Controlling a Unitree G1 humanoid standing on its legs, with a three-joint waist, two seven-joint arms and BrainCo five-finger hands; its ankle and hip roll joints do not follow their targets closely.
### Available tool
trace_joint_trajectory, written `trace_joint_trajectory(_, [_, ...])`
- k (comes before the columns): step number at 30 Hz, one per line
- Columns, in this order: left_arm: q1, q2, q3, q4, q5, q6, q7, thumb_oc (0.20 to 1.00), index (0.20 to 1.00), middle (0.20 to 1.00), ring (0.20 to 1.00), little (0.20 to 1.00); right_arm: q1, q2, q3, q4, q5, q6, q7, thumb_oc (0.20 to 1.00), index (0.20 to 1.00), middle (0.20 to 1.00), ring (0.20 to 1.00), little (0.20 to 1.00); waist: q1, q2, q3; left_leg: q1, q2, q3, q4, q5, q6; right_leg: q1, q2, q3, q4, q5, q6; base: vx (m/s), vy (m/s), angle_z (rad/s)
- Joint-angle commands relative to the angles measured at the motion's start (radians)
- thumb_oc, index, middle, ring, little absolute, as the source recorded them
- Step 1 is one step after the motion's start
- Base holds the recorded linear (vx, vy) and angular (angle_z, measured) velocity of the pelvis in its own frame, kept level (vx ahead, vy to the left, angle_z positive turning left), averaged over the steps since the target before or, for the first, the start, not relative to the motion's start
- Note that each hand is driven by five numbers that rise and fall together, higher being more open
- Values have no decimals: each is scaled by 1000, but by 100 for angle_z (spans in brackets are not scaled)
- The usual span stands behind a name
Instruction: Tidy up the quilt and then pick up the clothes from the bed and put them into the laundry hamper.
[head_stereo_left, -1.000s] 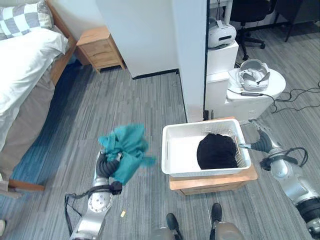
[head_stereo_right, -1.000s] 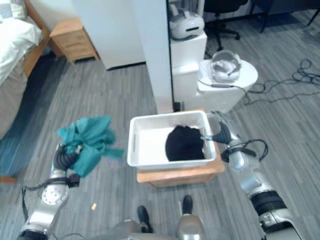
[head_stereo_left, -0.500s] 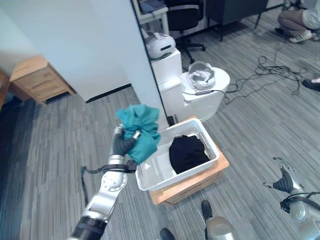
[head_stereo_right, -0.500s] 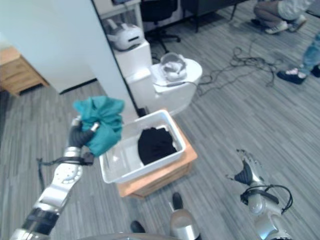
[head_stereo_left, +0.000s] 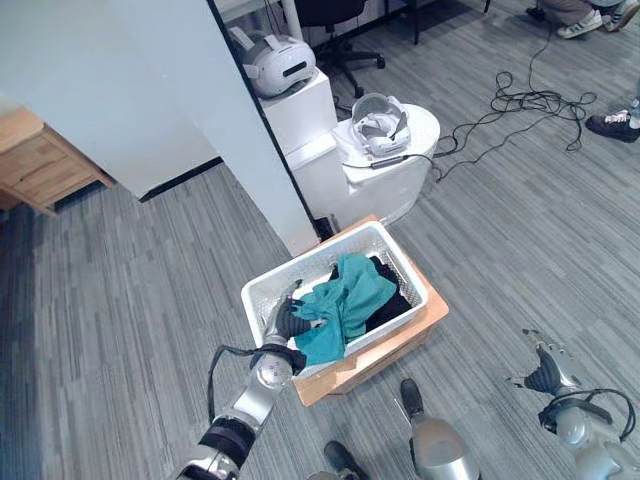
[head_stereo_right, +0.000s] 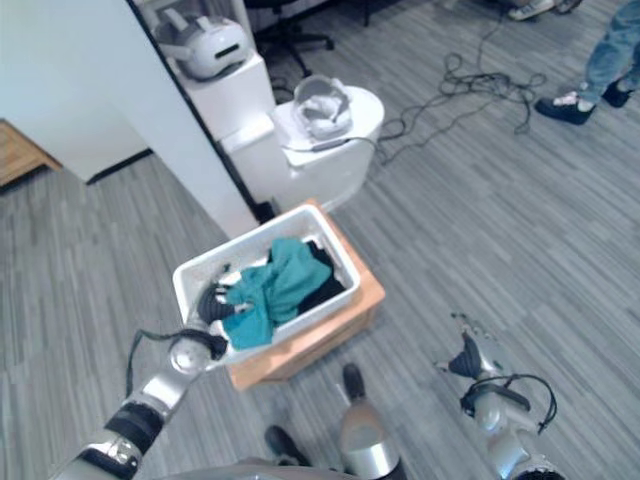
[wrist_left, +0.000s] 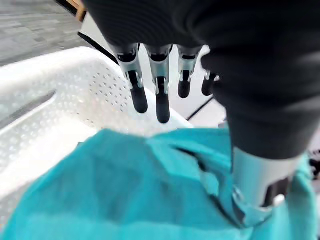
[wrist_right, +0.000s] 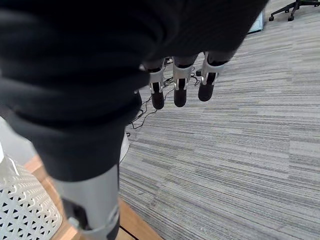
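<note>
The left hand (head_stereo_left: 285, 322) hung over the near end of the white laundry hamper (head_stereo_left: 262, 293), its fingers (wrist_left: 139, 98) straight and spread, its thumb still against the cloth in the left wrist view. Directly beneath lay the teal garment (head_stereo_left: 343, 304), bunched inside the hamper with one fold draped over the near rim and overlapping a black garment (head_stereo_left: 396, 302). The hamper rested on a low wooden stand (head_stereo_left: 395, 338). The right hand (head_stereo_right: 469, 358) hovered over bare floor well to the right, fingers relaxed and holding nothing. The step appeared to be release of the garment; the next move would call for lifting the left hand clear and perhaps tucking the overhanging fold in.
</note>
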Motion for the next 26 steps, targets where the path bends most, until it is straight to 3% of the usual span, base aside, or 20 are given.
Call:
trace_joint_trajectory(1, [25, 97, 124, -39, -110, -66, 47, 1000, 1000, 1000, 1000, 1000, -41, 13, 29, 23, 28, -7, -17, 1000, 1000, 1000, 1000, 1000, 18, -72, -31, 45, 58, -67, 1, -38, -71, 92, -54, 8, 19, -208, 88, -16, -6, 4])
trace_joint_trajectory(11, [119, 99, 262, -21, -285, -100, 81, 1000, 1000, 1000, 1000, 1000, -85, 55, 60, 240, 65, 28, 12, 1000, 1000, 1000, 1000, 1000, 73, -99, -62, 72, 57, -95, 1, -45, -67, 131, -54, -14, 29, -216, 87, -13, 9, 11])
trace_joint_trajectory(12, [158, 77, 294, 64, -319, -89, 82, 1000, 1000, 1000, 1000, 1000, -102, 73, 78, 320, 78, 35, 20, 1000, 1000, 1000, 1000, 1000, 96, -113, -69, 78, 57, -105, 1, -47, -65, 140, -57, -23, 29, -217, 87, 8, -10, 12])
trace_joint_trajectory(16, [194, 36, 286, 223, -319, -59, 62, 1000, 1000, 1000, 1000, 1000, -119, 110, 94, 418, 94, 44, 28, 1000, 1000, 1000, 1000, 1000, 113, -121, -73, 83, 55, -112, 1, -51, -61, 149, -61, -27, 31, -220, 87, 5, 6, 5])
trace_joint_trajectory(22, [202, -16, 226, 555, -191, 19, 33, 1000, 1000, 1000, 1000, 1000, -170, 219, 127, 630, 196, 45, 40, 1000, 1000, 1000, 1000, 1000, 126, -127, -80, 84, 49, -121, 1, -57, -55, 150, -62, -21, 33, -222, 86, 2, 7, 3])
trace_joint_trajectory(26, [199, -40, 207, 662, -155, 41, 19, 1000, 1000, 1000, 1000, 1000, -201, 265, 145, 740, 238, 53, 49, 1000, 1000, 1000, 1000, 1000, 137, -127, -90, 82, 47, -125, 1, -61, -53, 149, -63, -22, 31, -221, 85, 0, 7, 2])
